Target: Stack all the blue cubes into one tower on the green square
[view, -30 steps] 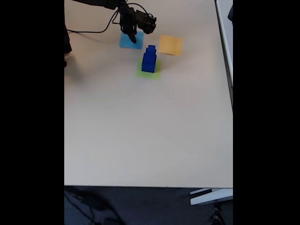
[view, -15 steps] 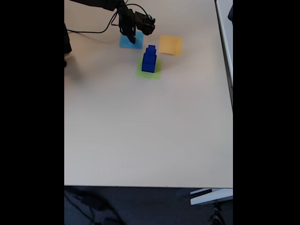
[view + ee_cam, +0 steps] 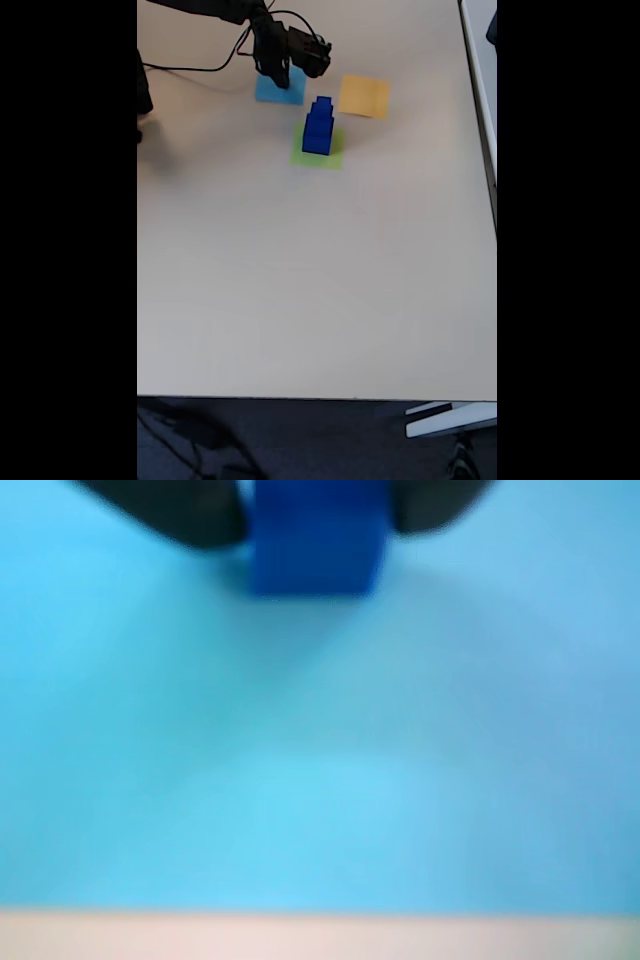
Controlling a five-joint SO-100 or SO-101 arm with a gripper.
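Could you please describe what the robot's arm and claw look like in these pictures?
In the fixed view the arm is slim and black, ending in a bulkier black claw with a chunky black block beside it. A thin black cable trails over the table and loops up to the wrist. In the wrist view the fingertips are blurred, rounded, matte black shapes. No markings can be made out.

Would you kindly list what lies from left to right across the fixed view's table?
Gripper over the light-blue square → tower of blue cubes on the green square → orange-yellow square.
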